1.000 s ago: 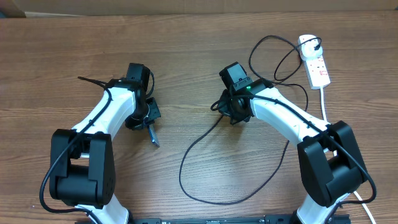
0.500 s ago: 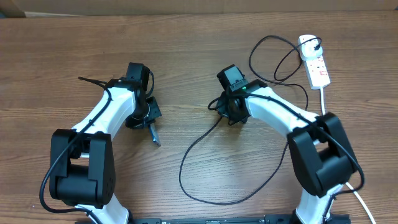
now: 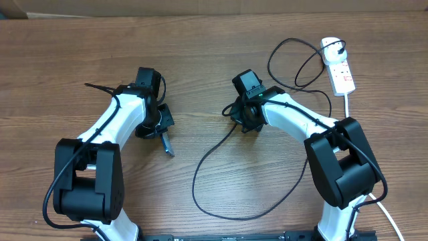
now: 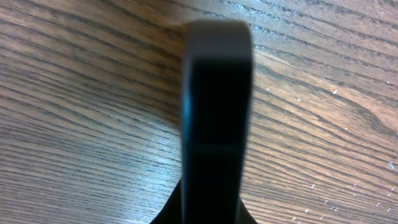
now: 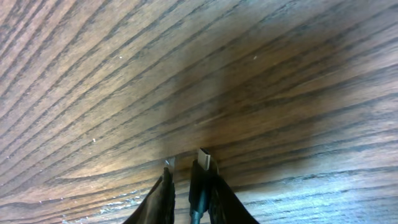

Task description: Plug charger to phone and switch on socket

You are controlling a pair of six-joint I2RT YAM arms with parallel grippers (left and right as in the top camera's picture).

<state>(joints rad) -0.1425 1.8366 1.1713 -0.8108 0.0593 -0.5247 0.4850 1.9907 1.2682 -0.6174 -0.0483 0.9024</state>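
Right jaws are seen pinched shut on the charger (image 5: 202,177), its connector tip poking out just above the worktop (image 5: 280,74). Left jaws appear clamped on the phone (image 3: 166,145), held on edge, though only the fingertips are shown there. The phone is held well apart to the connector's left, long axis slanting toward the robot's base. The gap is judged best closed by the right arm.

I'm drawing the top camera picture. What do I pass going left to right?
First the phone in the left gripper → right gripper pinching the charger tip → power strip.
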